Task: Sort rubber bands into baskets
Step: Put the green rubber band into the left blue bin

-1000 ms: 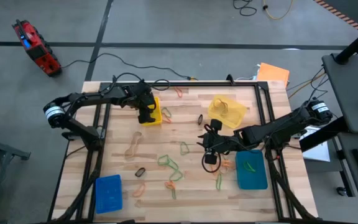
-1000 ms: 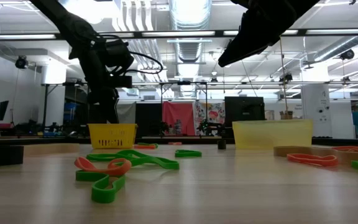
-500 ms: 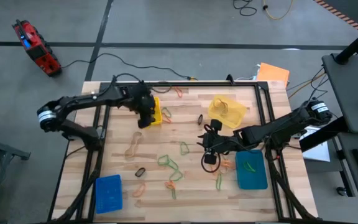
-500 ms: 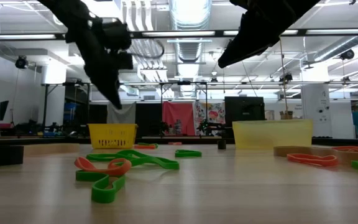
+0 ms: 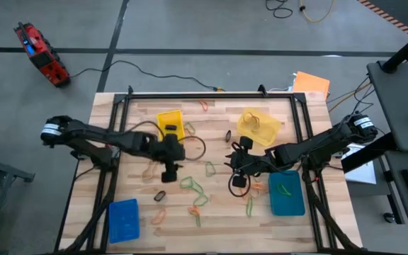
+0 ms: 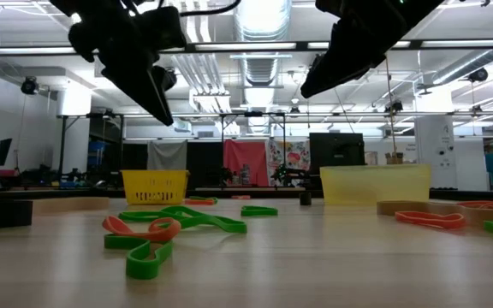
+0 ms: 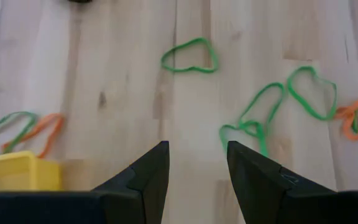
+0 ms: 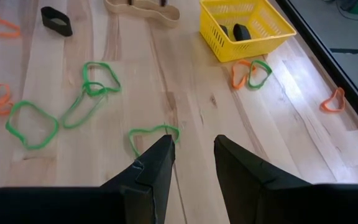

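We work over a wooden table (image 5: pixel 140 198) with four baskets: bright yellow (image 5: pixel 169 122) toward the far edge, pale yellow (image 5: pixel 258 127) to its right, bright blue (image 5: pixel 123 219) at the near left, and teal (image 5: pixel 287 193) at the near right, which already holds a green loop. The rubber bands (image 5: pixel 193 187) lie scattered flat across the middle, green, orange, tan and black. Our left gripper (image 5: pixel 167 172) hovers over the centre, fingers apart and holding nothing; our right gripper (image 5: pixel 238 176) waits nearby, its fingers also apart and empty. We judge the bands light, limp and stretchy, prone to sliding on the wood, so we would pinch one strand of a loop such as the green band (image 7: pixel 190 55), pressing down to the table first.
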Robot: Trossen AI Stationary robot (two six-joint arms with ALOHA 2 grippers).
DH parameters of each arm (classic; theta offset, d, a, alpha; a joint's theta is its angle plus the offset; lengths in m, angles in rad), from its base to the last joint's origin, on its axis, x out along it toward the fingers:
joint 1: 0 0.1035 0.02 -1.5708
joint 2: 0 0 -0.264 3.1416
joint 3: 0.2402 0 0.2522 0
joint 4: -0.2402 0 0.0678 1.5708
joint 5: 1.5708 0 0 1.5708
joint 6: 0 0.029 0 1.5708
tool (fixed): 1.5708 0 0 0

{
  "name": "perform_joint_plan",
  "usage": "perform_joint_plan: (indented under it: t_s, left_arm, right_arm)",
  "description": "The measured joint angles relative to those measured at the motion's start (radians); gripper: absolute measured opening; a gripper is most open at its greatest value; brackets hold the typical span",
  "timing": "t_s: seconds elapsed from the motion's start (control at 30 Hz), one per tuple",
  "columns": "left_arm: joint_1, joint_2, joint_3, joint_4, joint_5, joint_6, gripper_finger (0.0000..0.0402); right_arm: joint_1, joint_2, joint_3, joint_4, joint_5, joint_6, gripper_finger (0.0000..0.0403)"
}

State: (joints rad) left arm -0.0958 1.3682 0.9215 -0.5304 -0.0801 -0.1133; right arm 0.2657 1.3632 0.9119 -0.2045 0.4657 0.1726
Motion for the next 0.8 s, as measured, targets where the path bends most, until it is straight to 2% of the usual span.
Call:
perform_joint_plan:
  t_s: [0.2, 0.53, 0.8]
  left_arm:
    - [-0.100, 0.074, 0.000, 0.011, -0.111, -0.161, 0.0146]
    - [-0.150, 0.256, -0.001, 0.024, -0.120, -0.296, 0.0146]
    - [-0.150, 0.358, -0.001, 0.087, -0.120, -0.308, 0.0146]
  right_arm:
    - [0.000, 0.000, 0.000, -0.007, -0.002, 0.000, 0.0112]
    - [0.002, 0.000, 0.000, -0.049, -0.002, 0.013, 0.0112]
    - [0.002, 0.000, 0.000, -0.050, -0.002, -0.001, 0.0112]
